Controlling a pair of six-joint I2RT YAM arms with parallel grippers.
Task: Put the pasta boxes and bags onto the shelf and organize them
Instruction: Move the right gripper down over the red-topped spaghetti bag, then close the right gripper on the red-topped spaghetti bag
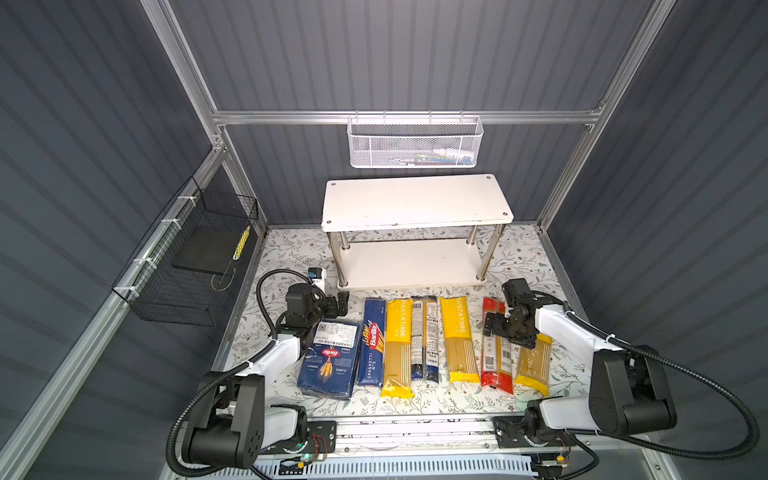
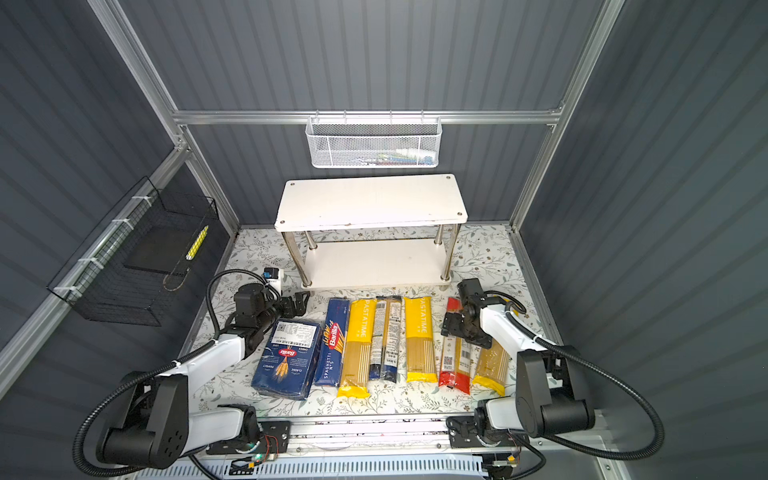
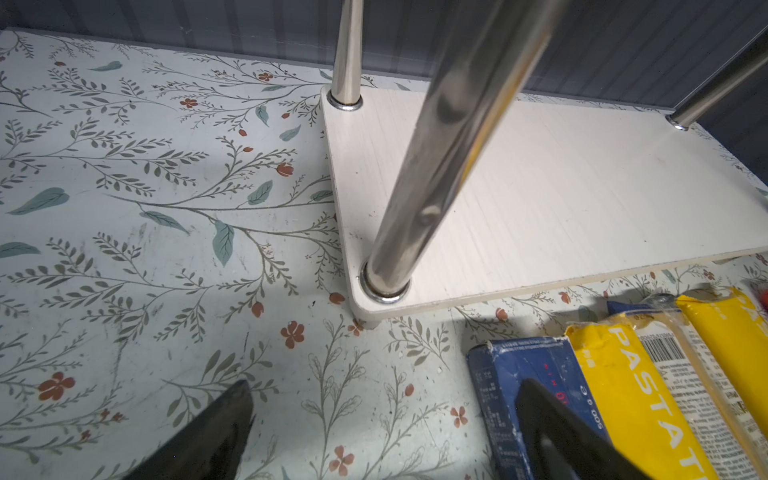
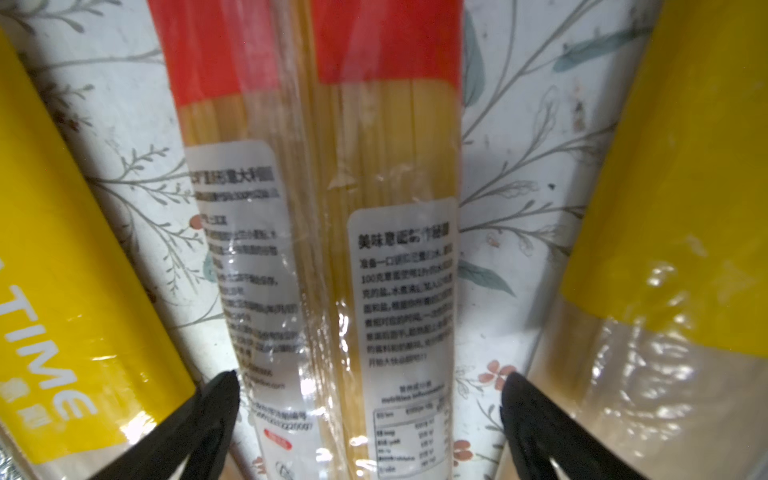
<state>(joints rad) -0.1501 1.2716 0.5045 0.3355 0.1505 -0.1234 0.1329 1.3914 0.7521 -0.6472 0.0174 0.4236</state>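
Directly over red-ended bag [image 4: 374, 124], right tool [image 4: 369, 378] points down, spread wide

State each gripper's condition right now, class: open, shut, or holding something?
Left gripper: open, holding nothing.
Right gripper: open, straddling the red-ended bag.
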